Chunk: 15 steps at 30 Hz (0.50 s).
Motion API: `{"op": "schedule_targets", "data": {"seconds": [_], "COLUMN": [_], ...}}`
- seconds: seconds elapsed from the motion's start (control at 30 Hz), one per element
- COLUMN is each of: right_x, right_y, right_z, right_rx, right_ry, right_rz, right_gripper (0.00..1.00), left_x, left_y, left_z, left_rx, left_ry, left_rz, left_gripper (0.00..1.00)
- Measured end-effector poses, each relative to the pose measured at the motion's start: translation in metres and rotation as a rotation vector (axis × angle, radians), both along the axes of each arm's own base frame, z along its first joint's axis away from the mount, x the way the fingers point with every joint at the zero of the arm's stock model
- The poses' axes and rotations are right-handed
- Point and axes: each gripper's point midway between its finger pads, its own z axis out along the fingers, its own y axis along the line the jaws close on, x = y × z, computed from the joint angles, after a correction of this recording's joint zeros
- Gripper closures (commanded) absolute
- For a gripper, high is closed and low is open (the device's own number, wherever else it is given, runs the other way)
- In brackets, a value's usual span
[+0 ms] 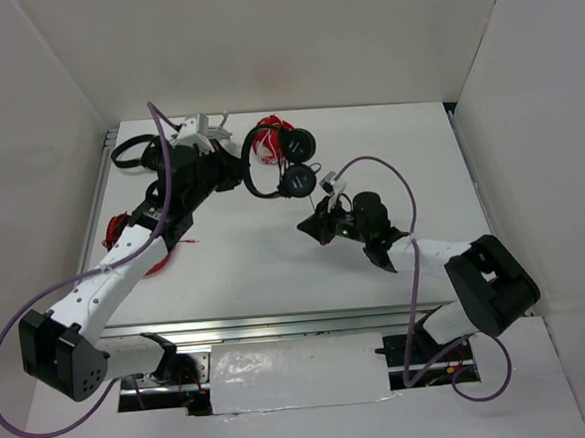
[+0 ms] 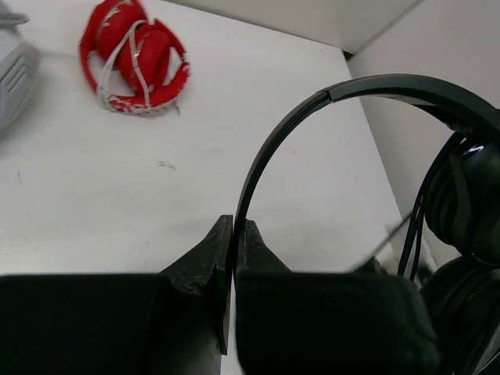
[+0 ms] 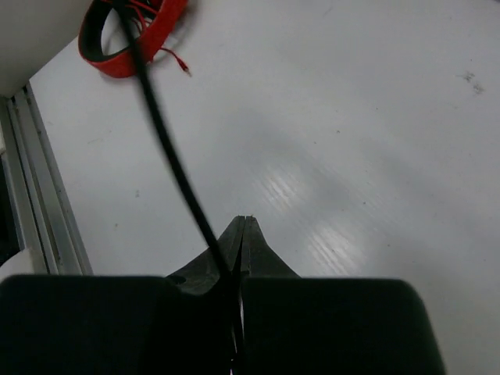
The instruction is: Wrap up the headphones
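The small black headphones [image 1: 269, 161] hang above the table at the back centre, with their two earcups [image 1: 298, 182] one over the other. My left gripper [image 1: 242, 172] is shut on the thin headband [image 2: 297, 117], which is pinched between the fingertips in the left wrist view [image 2: 233, 234]. The earcups show at the right of that view [image 2: 469, 203]. My right gripper [image 1: 306, 228] is just below the earcups, low over the table. It is shut on the thin black cable [image 3: 164, 133], which runs up and to the left from the jaws [image 3: 241, 234].
A red and white pair of headphones [image 1: 268, 141] lies behind the held pair and also shows in the left wrist view [image 2: 137, 58]. Grey-white headphones [image 1: 203, 130] and another black pair [image 1: 135, 154] lie at the back left. A red band [image 3: 129, 39] lies at the table's left edge.
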Motion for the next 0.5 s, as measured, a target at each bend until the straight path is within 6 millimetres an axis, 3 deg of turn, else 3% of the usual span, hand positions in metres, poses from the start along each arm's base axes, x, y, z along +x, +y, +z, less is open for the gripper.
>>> {"op": "schedule_targets", "data": {"seconds": [0.13,0.27,0.5], "right_x": [-0.029,-0.042,-0.027], "right_y": [0.024,0.040,0.064], "right_z": [0.023,0.040,0.036], "right_rx": [0.042,0.047,-0.095], "right_ry": [-0.083,-0.142,-0.172], "right_rz": [-0.005,-0.059,-0.182], "right_gripper": [1.00,1.00,1.00], "left_x": [0.024,0.032,0.038], "left_y": [0.020,0.032,0.039], "left_z": [-0.026,-0.045,-0.057], "left_rx": [-0.023,-0.022,-0.013], "left_ry": [0.104,0.175,0.235], "left_rz": [0.141,0.246,0.384], "left_gripper": [1.00,1.00,1.00]}}
